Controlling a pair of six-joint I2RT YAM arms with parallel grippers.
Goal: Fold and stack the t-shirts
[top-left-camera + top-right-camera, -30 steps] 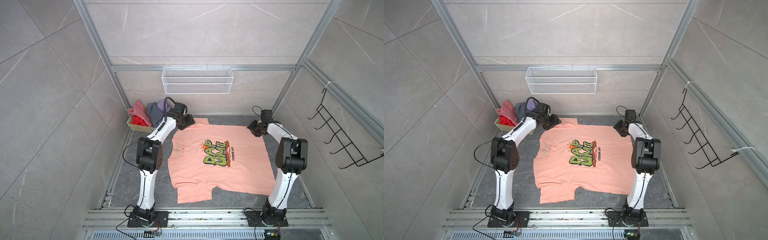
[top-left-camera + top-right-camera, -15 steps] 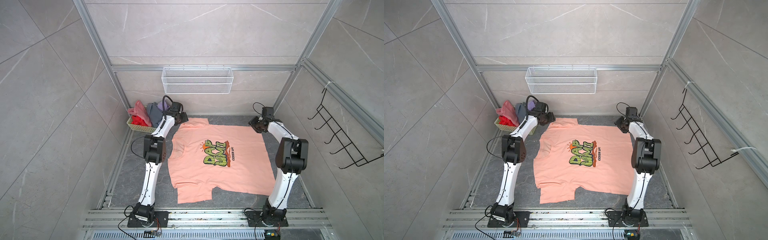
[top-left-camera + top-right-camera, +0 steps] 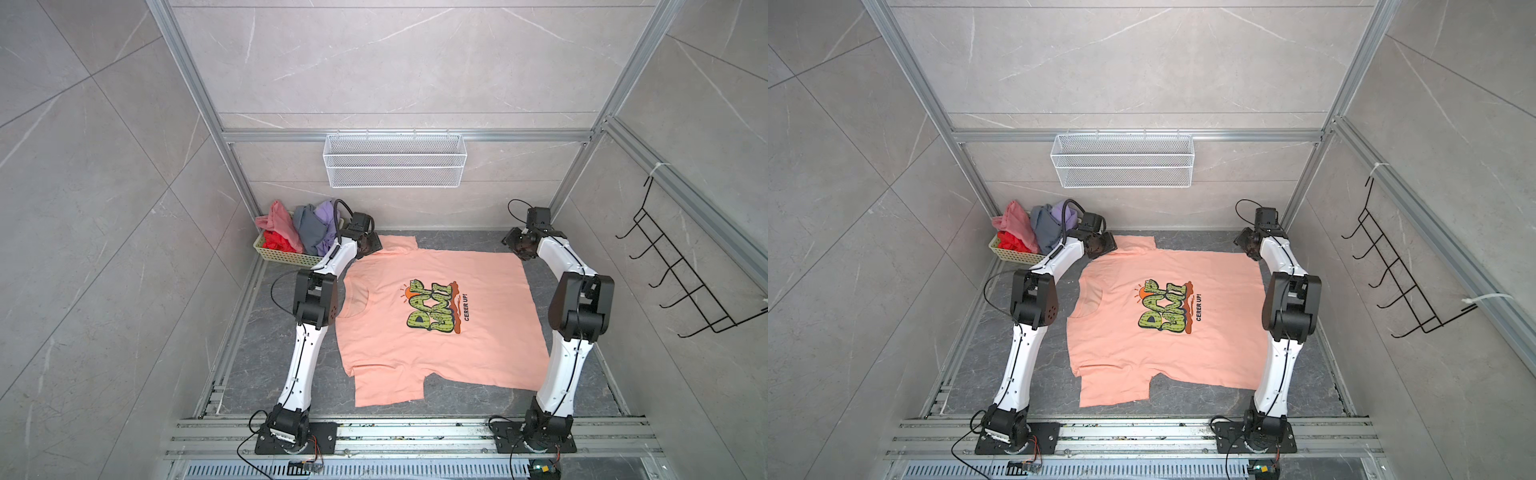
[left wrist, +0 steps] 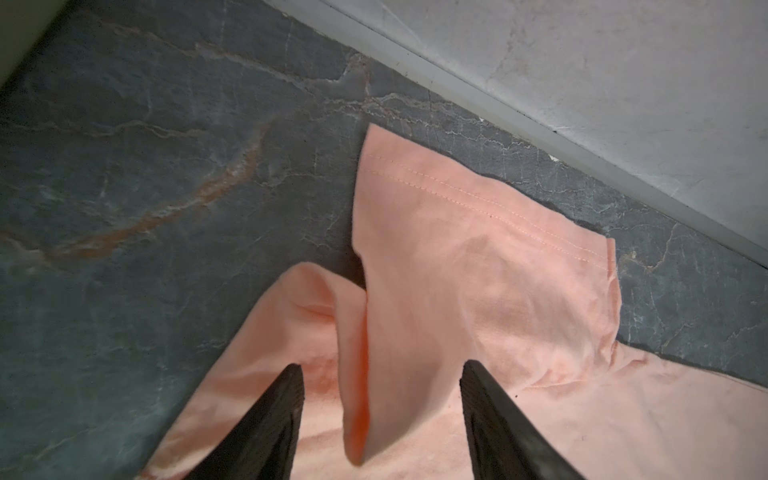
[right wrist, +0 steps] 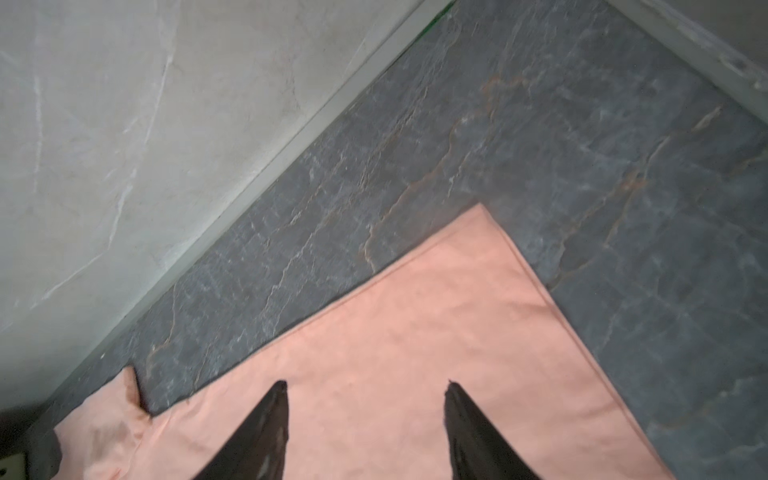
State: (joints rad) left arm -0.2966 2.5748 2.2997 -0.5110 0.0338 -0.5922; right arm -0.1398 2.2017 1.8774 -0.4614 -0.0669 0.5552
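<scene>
Top views both show peach-orange t-shirt [image 3: 436, 332] flat mid counter [image 3: 286, 345], collar toward 9 o'clock, hem toward 3. Bare counter strip along 12 o'clock edge below back wall [image 3: 395, 212].

Left end effector [image 3: 372, 245] over sleeve at 11 o'clock, jaws apart, nothing clamped. Right end effector [image 3: 517, 245] over hem corner at 1 o'clock, jaws apart, empty.

Lattice basket [image 3: 282, 255] at 10 o'clock holds crumpled t-shirts [image 3: 309, 226].

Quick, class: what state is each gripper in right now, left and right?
Left gripper: open, jaws apart over a sleeve fold of the peach t-shirt, gripping nothing.
Right gripper: open, jaws apart above that shirt's corner, holding nothing.
</scene>
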